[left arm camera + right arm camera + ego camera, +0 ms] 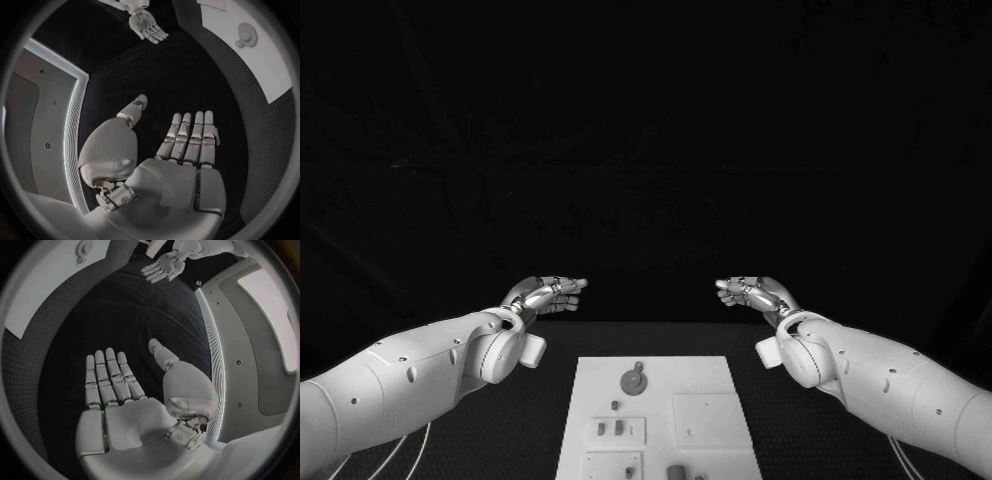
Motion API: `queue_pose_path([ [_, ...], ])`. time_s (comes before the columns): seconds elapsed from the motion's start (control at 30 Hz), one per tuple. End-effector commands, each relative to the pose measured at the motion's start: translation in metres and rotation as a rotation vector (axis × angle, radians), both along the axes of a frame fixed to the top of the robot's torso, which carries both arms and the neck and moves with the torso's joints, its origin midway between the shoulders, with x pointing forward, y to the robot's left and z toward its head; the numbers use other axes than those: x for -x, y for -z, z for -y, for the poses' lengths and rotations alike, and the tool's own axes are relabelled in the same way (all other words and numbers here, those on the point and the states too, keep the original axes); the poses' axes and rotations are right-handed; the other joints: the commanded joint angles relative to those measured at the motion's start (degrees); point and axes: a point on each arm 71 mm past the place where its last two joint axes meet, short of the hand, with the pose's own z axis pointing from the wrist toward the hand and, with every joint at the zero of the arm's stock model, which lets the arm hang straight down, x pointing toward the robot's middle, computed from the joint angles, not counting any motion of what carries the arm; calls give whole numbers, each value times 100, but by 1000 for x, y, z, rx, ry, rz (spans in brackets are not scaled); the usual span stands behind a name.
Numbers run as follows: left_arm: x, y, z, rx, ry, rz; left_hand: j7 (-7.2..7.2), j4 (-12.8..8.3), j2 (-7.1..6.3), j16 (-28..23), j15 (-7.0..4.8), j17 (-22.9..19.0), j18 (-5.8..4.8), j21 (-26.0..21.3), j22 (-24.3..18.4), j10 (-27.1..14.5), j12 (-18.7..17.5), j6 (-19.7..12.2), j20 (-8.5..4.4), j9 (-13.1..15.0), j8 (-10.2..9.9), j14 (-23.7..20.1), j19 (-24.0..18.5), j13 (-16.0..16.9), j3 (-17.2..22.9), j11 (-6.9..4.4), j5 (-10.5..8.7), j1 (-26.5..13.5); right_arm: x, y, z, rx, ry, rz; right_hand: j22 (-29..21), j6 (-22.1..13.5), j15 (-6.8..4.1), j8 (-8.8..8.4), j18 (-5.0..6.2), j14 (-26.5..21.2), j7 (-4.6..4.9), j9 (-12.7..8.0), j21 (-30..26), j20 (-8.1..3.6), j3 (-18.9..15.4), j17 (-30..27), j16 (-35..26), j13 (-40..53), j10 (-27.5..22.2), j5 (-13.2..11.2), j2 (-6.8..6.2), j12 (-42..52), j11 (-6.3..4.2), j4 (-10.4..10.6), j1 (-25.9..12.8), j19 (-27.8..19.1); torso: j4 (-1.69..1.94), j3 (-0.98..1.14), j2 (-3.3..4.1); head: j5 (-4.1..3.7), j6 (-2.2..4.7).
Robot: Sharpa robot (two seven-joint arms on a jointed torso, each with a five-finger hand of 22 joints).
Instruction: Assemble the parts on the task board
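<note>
You see both silver many-fingered hands raised above the far part of the black table, the left hand and the right hand facing each other, each with straight, close-set fingers and nothing in them. This looks like a rest pose, clear of the work. The flat white task board lies near, between the arms; a small round grey part and little pegs sit on it. Whether assembly is ahead or finished, I cannot judge.
</note>
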Motion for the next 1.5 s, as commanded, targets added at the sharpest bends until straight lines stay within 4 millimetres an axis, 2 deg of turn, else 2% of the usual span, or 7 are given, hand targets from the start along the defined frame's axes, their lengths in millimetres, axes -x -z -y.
queue_pose_path([
  [0.03, -1, -3, 2, 49, 10, 17, -4, 114, -56, -22, 7, -2, -42, -1, -21, -49, 1, -70, 0, 26, -16, -69, -54, -34, -110, -11, -40, -203, 2, 0, -8, -66, -74, -8, 5, -110, 23, -46, -92, -98, 10, -14, -88, 25, -155, -41, -84, -105, -83, 6, 28, -113, 2, 72, -215, -172, -6, 32, -2, 8, 100],
  [0.13, -1, -3, 4, 52, 17, 19, -24, 275, -91, -26, 14, 5, -42, -6, -46, -91, -1, -125, 5, 50, -9, -112, -99, -64, -195, -22, -42, -435, 2, 3, -8, -66, -74, -15, 39, -162, 32, -45, -116, -140, 18, -15, -119, 25, -234, -63, -128, -190, -88, 8, 59, -182, 6, 134, -342, -260, -13, 46, 13, 12, 122],
  [0.17, -1, 0, 0, 15, -2, 2, -753, 804, 892, -1042, -1064, -2999, -42, -382, -4180, -4288, -371, -3568, -655, -2576, -1324, -3602, -3521, -609, -2520, -797, -327, -5166, 1, 2, -4, -27, -28, -10, -1863, -4142, -1117, -555, -433, -3432, -1099, -3529, -1384, -1047, -2724, -2272, -2360, -1779, -4740, -266, 197, -841, -1055, 1355, -4553, -2441, -5, 24, -1, 8, 90],
  [0.27, 1, 1, 2, 21, -5, 5, -753, 804, 892, -1042, -1064, -2999, -42, -382, -4180, -4288, -371, -3568, -655, -2576, -1324, -3602, -3521, -609, -2520, -797, -327, -5166, 3, 2, -5, -32, -26, -8, -2213, -4142, -1117, -555, -433, -3432, -1099, -3529, -1384, -1047, -2724, -2272, -2360, -1779, -4740, -266, 197, -841, -1055, 1355, -4553, -2441, -14, 28, -15, 8, 56],
  [0.3, 2, 2, 4, 25, -7, 7, -753, 804, 892, -1042, -1064, -2999, -42, -382, -4180, -4288, -371, -3568, -655, -2576, -1324, -3602, -3521, -609, -2520, -797, -327, -5166, 3, 2, -6, -36, -24, -6, -6263, -4142, -1117, -555, -433, -3432, -1099, -3529, -1384, -1047, -2724, -2272, -2360, -1779, -4740, -266, 197, -841, -1055, 1355, -4553, -2441, -20, 30, -24, 8, 33],
  [0.8, 70, 21, 60, 177, -121, 60, -753, 804, 892, -1042, -1064, -2999, -42, -382, -4180, -4288, -371, -3568, -655, -2576, -1324, -3602, -3521, -609, -2520, -797, -327, -5166, 55, -2, -40, -198, 69, 16, -6263, -4142, -1117, -555, -433, -3432, -1099, -3529, -1384, -1047, -2724, -2272, -2360, -1779, -4740, -266, 197, -841, -1055, 1355, -4553, -2441, -206, 119, -317, 6, -706],
  [1.5, 110, 21, 82, 226, -184, 69, -753, 804, 892, -1042, -1064, -2999, -42, -382, -4180, -4288, -371, -3568, -655, -2576, -1324, -3602, -3521, -609, -2520, -797, -327, -5166, 119, -7, -64, -295, 169, -47, -6263, -4142, -1117, -555, -433, -3432, -1099, -3529, -1384, -1047, -2724, -2272, -2360, -1779, -4740, -266, 197, -841, -1055, 1355, -4553, -2441, -216, 124, -333, 5, -746],
])
